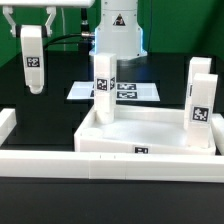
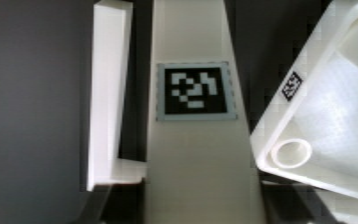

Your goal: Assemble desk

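Gripper (image 1: 33, 28) raised above the black table (image 1: 40, 100), fingers partly closed on a short white square-post plastic leg (image 1: 33, 60) with a black-and-white tag, hanging upright below them; large white rimmed rectangular plastic tabletop (image 1: 150, 135) lies well apart from the fingers, with three legs (image 1: 104, 88) (image 1: 200, 95) upright in it; wrist view: held leg (image 2: 194, 110) close up, tabletop corner (image 2: 327, 120) beside it.

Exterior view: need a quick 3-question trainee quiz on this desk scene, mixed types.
1. True or false: the end effector holds a leg in the air, clear of the tabletop.
2. How many legs stand on the tabletop?
3. The marker board lies: A) beyond the tabletop, flat on the table; B) on the tabletop; C) in the end effector.
Key: 1 true; 2 three legs; 3 A.
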Motion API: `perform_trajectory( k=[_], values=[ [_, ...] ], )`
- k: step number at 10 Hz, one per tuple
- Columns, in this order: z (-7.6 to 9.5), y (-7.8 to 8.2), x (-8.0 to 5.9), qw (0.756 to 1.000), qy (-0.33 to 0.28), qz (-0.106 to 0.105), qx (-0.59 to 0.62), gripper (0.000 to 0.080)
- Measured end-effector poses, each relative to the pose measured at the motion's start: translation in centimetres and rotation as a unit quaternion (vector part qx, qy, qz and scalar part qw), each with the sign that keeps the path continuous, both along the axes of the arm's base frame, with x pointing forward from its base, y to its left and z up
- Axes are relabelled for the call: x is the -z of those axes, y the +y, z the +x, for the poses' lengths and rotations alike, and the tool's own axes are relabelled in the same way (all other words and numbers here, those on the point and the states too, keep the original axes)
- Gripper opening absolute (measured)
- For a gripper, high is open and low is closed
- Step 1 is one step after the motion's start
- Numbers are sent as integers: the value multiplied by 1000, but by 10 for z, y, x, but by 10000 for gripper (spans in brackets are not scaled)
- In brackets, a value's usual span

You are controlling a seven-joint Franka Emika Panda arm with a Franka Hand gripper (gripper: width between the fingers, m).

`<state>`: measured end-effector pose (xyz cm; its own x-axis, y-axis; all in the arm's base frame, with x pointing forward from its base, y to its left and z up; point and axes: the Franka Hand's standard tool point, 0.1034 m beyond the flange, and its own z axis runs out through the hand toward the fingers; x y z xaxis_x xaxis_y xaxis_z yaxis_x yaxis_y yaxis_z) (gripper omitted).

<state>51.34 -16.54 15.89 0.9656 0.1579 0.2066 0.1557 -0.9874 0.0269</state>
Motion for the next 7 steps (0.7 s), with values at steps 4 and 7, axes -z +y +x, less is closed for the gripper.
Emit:
perform_trajectory(
  k=[4, 7],
  values=[
    [35, 28, -5, 999, -13, 28, 30, 290],
    [33, 24, -3, 999, -16, 22, 29, 290]
  ],
)
